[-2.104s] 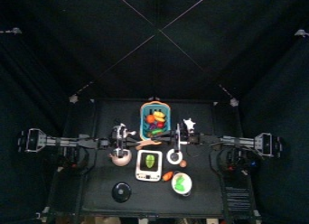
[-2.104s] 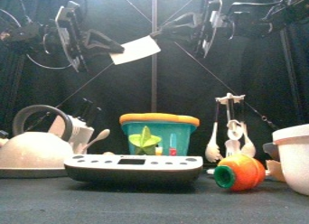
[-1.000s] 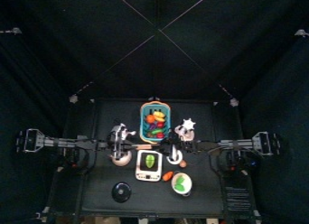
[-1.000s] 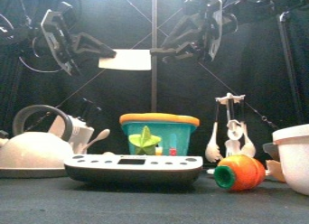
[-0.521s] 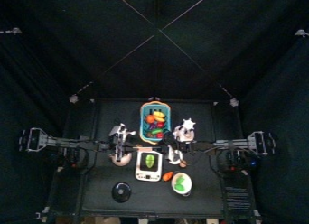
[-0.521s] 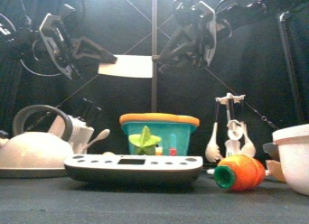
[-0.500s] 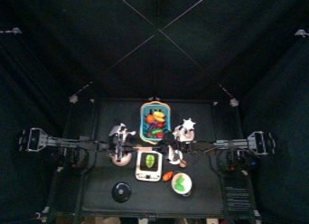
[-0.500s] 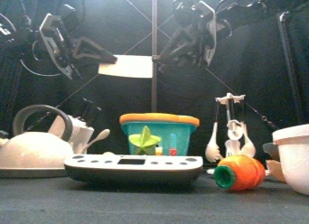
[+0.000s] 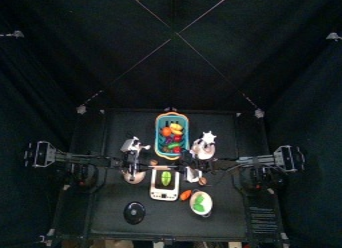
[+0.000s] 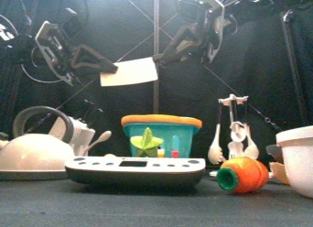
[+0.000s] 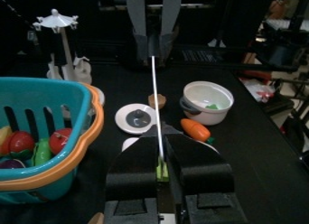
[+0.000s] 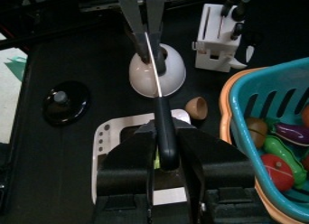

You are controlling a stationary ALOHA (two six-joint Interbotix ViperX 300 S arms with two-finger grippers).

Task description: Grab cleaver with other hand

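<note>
The cleaver [image 10: 128, 72], a pale flat blade with a dark handle, hangs in the air above the table's middle, its right end tilted up. My right gripper is shut on its handle end, and my left gripper meets the blade's upper left corner. In the left wrist view the blade [image 11: 156, 88] is a thin edge-on line running from my left gripper [image 11: 161, 166] to the right gripper's fingers [image 11: 136, 24]. In the right wrist view the same line [image 12: 152, 83] ends in my right gripper [image 12: 162, 157], whose jaws stand closed on it.
Below stand a teal basket [image 10: 160, 136] of toy food, a white scale [image 10: 134, 168], a kettle [image 10: 31, 150], a knife block [image 12: 223, 38], a utensil rack [image 10: 232, 121], an orange toy [image 10: 242, 176] and a white bowl [image 10: 297, 153]. A black disc [image 12: 63, 101] lies at the front.
The right gripper has lowered the cleaver and brought it slightly left. The right gripper is still on the cleaver's handle, and the blade now tilts up on that side.
</note>
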